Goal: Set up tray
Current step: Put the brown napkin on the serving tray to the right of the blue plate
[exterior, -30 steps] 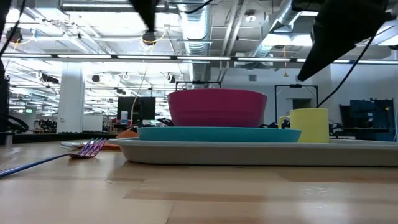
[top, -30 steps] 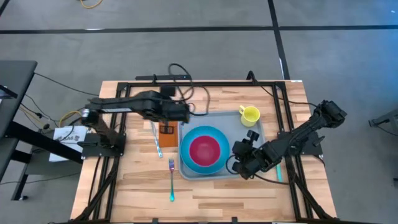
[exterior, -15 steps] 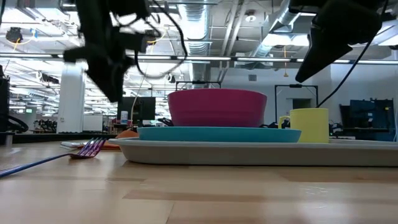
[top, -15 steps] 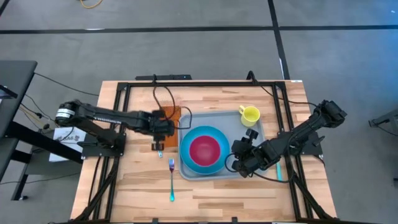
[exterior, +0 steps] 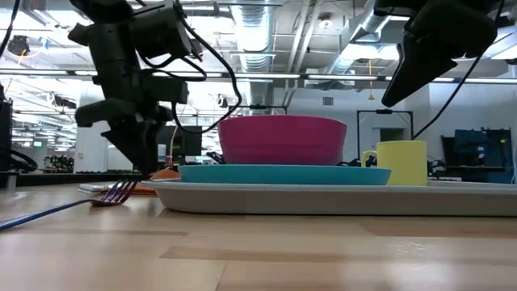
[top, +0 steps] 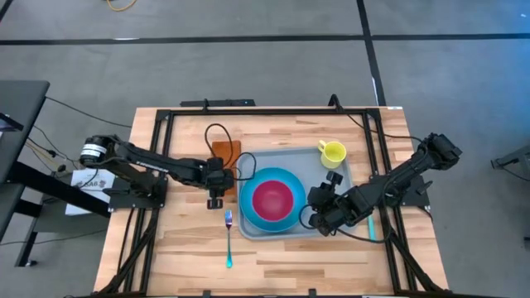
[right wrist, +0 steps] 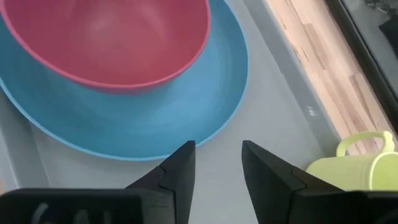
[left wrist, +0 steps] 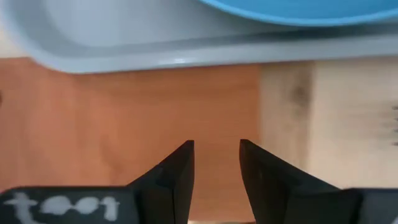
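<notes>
The pale grey-blue tray lies right of the table's middle. It carries a round blue plate with a pink bowl on it, and a yellow cup at its far right corner. An orange-brown napkin lies flat on the wood by the tray's left rim. My left gripper points down, open, just above the napkin's near part, beside the tray rim. My right gripper hovers open over the tray's near right part, facing plate and bowl.
A purple-blue fork lies on the wood near the tray's near left corner, its tines toward my left gripper. A cyan utensil shows under my right arm at the table's right side. Black frame rails run along both table sides.
My left arm has moved from over the napkin's far part toward the table's near side. Its gripper has turned to point down and has come low over the napkin's near part. The napkin's far part is now uncovered.
</notes>
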